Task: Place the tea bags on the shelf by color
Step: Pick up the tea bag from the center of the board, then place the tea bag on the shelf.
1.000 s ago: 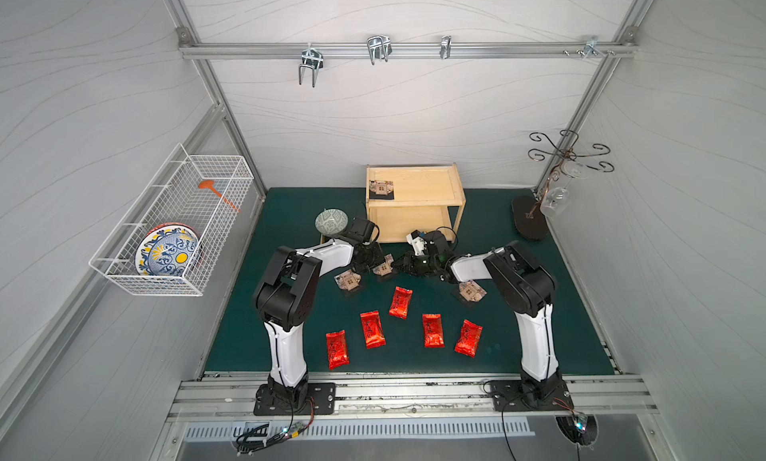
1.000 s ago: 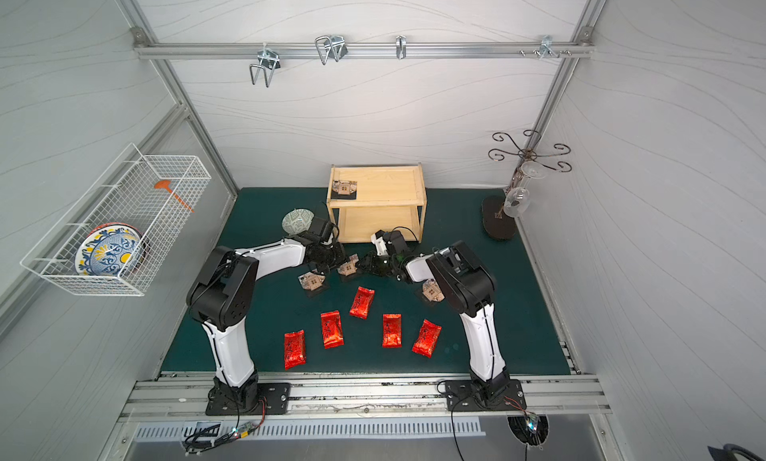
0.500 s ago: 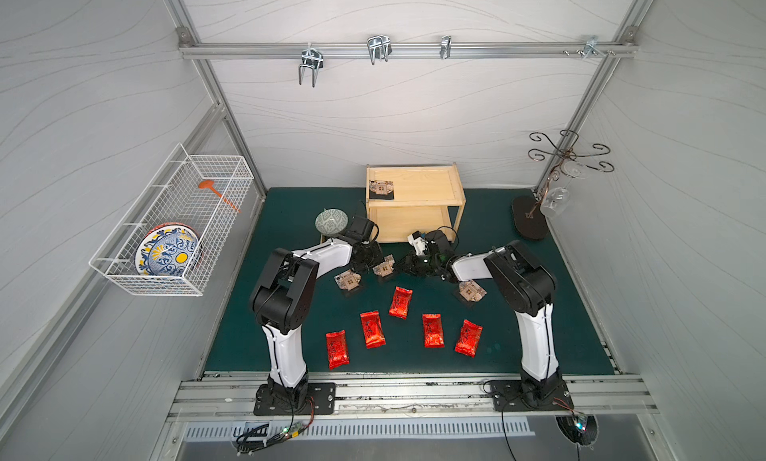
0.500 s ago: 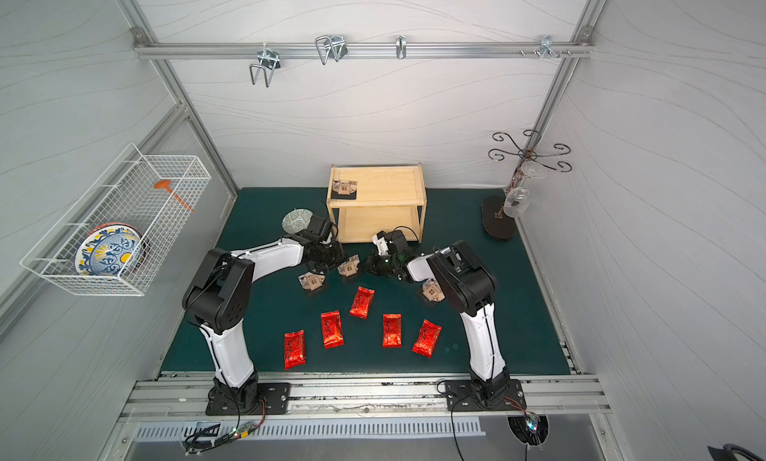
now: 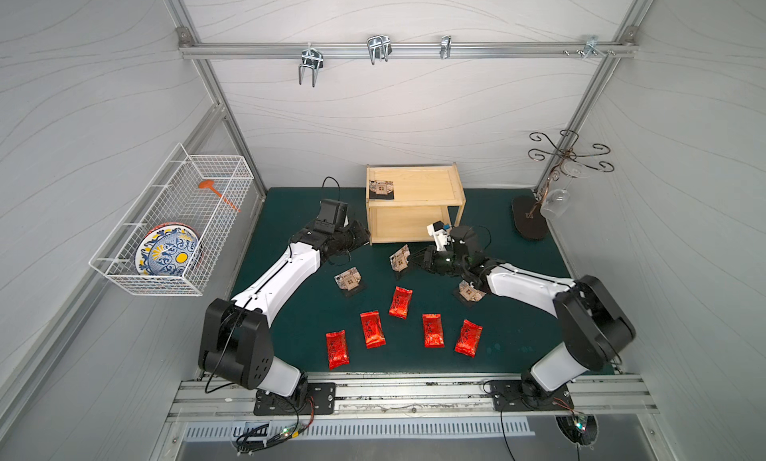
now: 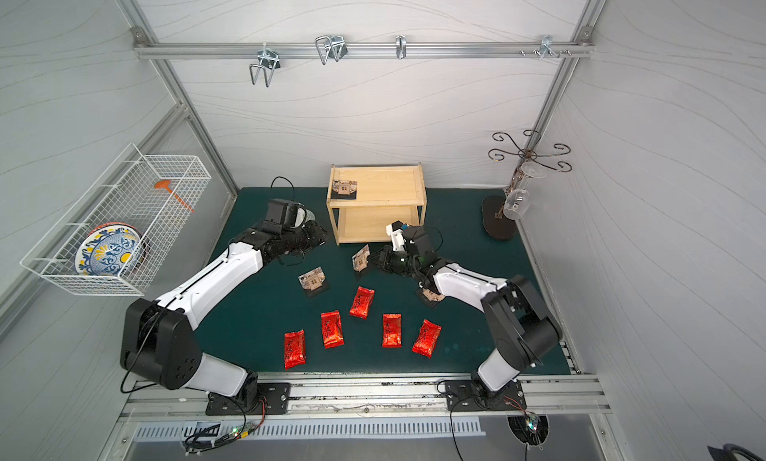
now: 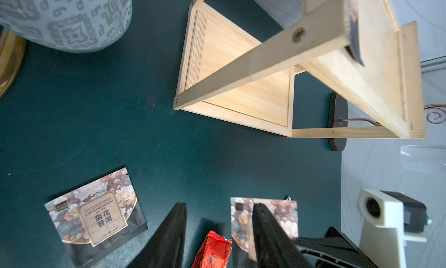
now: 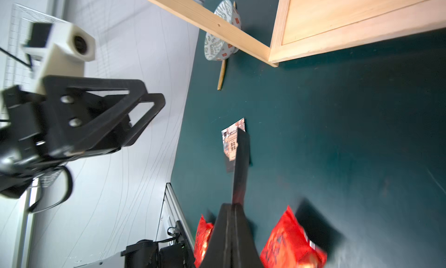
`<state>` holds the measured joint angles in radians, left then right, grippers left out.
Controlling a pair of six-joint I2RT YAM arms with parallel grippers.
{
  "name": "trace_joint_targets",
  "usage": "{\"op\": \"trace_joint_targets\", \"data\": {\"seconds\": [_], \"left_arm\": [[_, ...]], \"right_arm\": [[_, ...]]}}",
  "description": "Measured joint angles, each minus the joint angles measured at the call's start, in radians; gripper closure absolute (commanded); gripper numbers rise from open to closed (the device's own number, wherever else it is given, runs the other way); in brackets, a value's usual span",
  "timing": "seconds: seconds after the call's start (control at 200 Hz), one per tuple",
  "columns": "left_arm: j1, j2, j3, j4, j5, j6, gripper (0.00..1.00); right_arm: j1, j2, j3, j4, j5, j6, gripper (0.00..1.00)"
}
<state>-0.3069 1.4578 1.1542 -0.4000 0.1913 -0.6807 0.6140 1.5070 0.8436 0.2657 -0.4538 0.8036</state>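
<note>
The light wooden shelf (image 5: 431,185) stands at the back of the green mat, and one beige tea bag (image 5: 381,189) lies on its top tier. My right gripper (image 5: 411,260) is shut on a second beige tea bag (image 5: 399,259), which stands on edge just above the mat in front of the shelf; the right wrist view shows this bag (image 8: 233,143) edge-on beyond the closed jaws. Two other beige tea bags lie flat, one (image 5: 349,279) mid-mat and one (image 5: 470,292) partly under the right arm. Several red tea bags (image 5: 372,329) lie nearer the front. My left gripper (image 7: 219,205) is open and empty beside the shelf's left front post.
A patterned bowl (image 7: 65,18) sits left of the shelf, behind my left wrist. A metal stand (image 5: 530,222) with a hanging wine glass (image 5: 553,204) stands at the back right. A white wire basket (image 5: 174,222) holding a plate hangs on the left wall.
My right gripper has shut on the beige tea bag and raised it onto its edge, a little toward the shelf. The left gripper has moved a little left and back.
</note>
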Motion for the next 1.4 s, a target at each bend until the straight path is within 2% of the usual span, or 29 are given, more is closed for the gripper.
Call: {"op": "trace_joint_targets", "data": {"seconds": [0.14, 0.26, 0.435, 0.655, 0.885, 1.05, 1.401], "left_arm": [[0.005, -0.049, -0.030, -0.019, 0.000, 0.002, 0.50], [-0.004, -0.058, -0.036, -0.017, -0.001, 0.003, 0.50], [-0.027, -0.057, -0.036, -0.015, 0.001, 0.005, 0.50], [-0.031, -0.051, -0.036, -0.014, 0.006, 0.018, 0.49], [-0.031, -0.036, -0.035, -0.012, 0.002, 0.032, 0.49], [-0.029, -0.023, -0.035, -0.010, 0.003, 0.033, 0.49], [-0.019, -0.023, -0.035, 0.008, 0.008, 0.033, 0.49]], "right_arm": [[-0.002, -0.168, 0.034, -0.114, 0.041, -0.016, 1.00], [-0.030, -0.172, 0.179, -0.194, 0.052, -0.039, 1.00], [-0.126, -0.035, 0.409, -0.221, 0.041, -0.053, 1.00], [-0.247, 0.259, 0.753, -0.300, -0.019, -0.048, 1.00], [-0.258, 0.441, 0.986, -0.435, -0.050, -0.040, 1.00], [-0.237, 0.500, 1.086, -0.536, -0.049, -0.047, 1.00], [-0.213, 0.540, 1.119, -0.636, -0.002, -0.080, 1.00]]}}
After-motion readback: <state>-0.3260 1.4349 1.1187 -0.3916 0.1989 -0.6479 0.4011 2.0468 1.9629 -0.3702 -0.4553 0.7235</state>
